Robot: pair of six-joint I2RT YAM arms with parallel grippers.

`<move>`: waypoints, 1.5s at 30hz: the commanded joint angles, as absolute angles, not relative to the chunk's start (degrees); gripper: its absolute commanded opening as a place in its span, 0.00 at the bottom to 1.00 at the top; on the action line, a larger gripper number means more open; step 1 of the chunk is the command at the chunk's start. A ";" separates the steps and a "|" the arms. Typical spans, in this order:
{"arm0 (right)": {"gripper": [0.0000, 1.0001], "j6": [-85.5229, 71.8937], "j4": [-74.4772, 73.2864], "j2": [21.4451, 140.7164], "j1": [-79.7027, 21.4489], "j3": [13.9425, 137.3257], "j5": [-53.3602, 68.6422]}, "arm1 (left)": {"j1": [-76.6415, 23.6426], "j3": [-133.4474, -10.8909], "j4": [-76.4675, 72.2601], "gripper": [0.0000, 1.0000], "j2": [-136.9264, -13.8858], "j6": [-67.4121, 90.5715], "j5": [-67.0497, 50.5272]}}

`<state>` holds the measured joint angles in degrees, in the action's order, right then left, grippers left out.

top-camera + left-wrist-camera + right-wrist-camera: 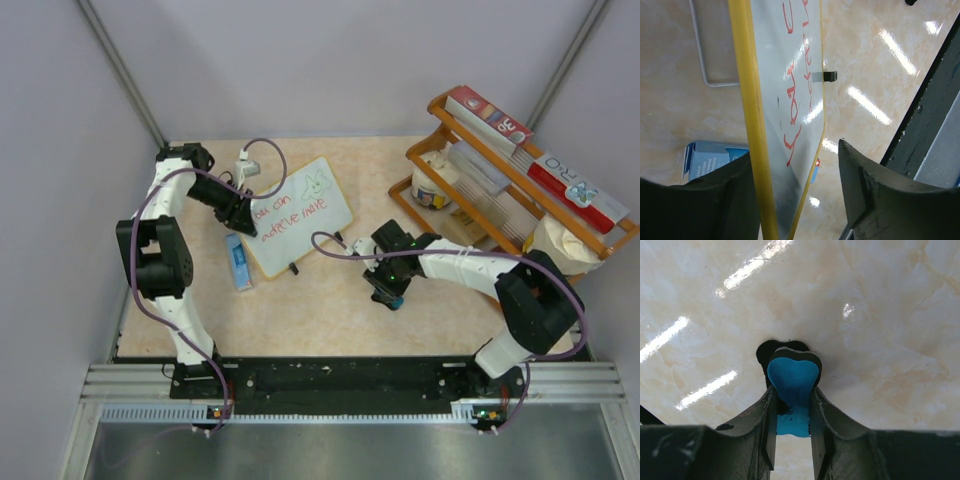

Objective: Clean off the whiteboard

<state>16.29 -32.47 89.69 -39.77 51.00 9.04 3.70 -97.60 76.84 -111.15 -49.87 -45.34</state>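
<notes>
Left arm (pixel 165 260): base at near left, elbow folded at the left edge, forearm running far then angling right. Left gripper (pixel 795 150) has its jaws apart and straddles the left edge of the whiteboard (pixel 790 100). One finger lies against the frame; the other stands clear of the board face.

Right arm (pixel 470 270): base at near right, elbow bulked at the right, forearm stretched left toward mid-table. Right gripper (pixel 792 390) points down, low over the surface, with its fingers pinched tight on the blue-black eraser (pixel 792 375).
</notes>
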 commanded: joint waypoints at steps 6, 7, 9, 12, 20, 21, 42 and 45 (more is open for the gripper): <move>0.00 16.00 -32.70 85.17 -40.78 53.17 8.44 | 3.60 -98.26 77.52 0.68 -107.67 -49.84 -47.02; 0.00 16.00 -32.96 84.38 -40.78 53.52 8.44 | 3.60 -98.44 76.74 0.70 -107.49 -49.57 -46.93; 0.00 16.08 -33.05 83.68 -40.78 54.83 8.53 | 3.69 -98.18 75.77 0.72 -106.61 -48.70 -46.76; 0.00 15.91 -33.84 82.44 -40.78 57.64 8.79 | 3.95 -97.47 72.87 0.75 -105.03 -46.94 -46.32; 0.00 15.30 -34.63 82.26 -40.78 66.52 9.49 | 5.53 -94.49 63.73 0.78 -99.85 -41.93 -46.67; 0.00 15.03 -34.63 82.61 -40.69 68.97 9.58 | 6.41 -93.35 62.24 0.78 -99.32 -41.66 -47.37; 0.00 8.44 -12.57 95.97 -48.51 86.74 0.26 | 13.97 -67.34 32.18 0.56 -83.06 -18.99 -55.11; 0.00 8.17 -10.73 98.69 -50.09 89.47 -1.67 | 13.89 -64.79 28.49 0.51 -82.18 -17.05 -55.46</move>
